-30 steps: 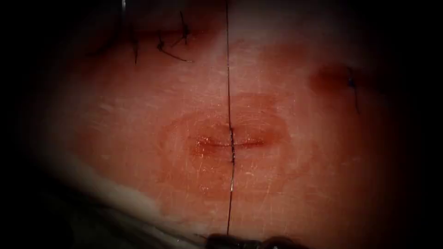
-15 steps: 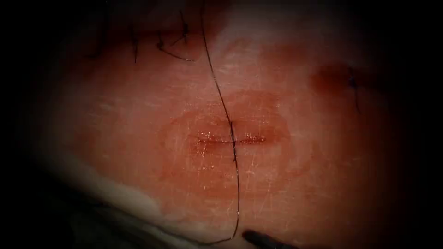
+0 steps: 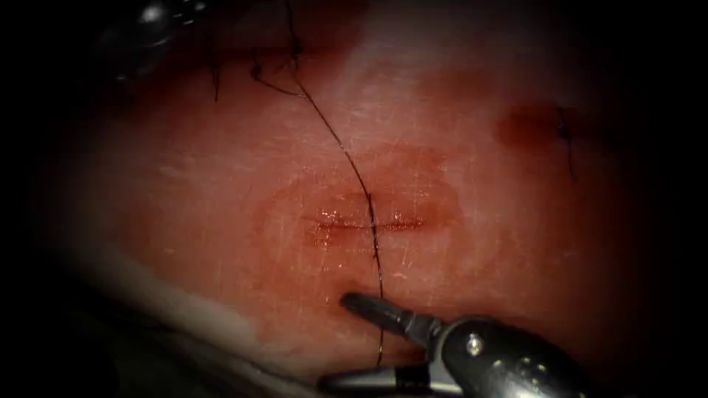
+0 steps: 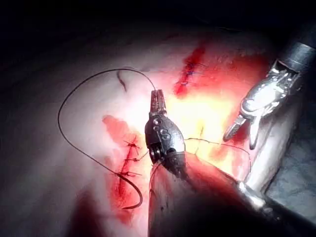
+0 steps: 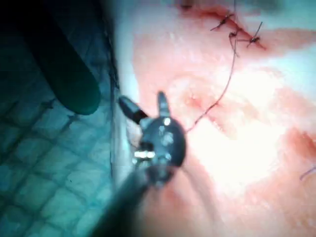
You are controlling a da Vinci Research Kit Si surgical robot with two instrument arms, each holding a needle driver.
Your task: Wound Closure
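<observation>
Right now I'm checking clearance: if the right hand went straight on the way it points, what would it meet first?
Probably the thread running between the right hand's open jaws, then the tissue; depth is unclear.

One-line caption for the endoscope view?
Right tool, jaws open, empty beside the slack thread crossing the cut in the tissue.

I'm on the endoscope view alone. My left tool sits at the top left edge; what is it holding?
Observer: The left wrist view shows the left tool shut on the thread.
Operator: Where's the needle?
Observer: The needle lies on the tissue beside an older stitched cut, held by neither tool; the right tool is open and empty.
Operator: Is the needle in the tissue?
Observer: I cannot tell; the thread runs from it in a wide loop to the left tool.
</observation>
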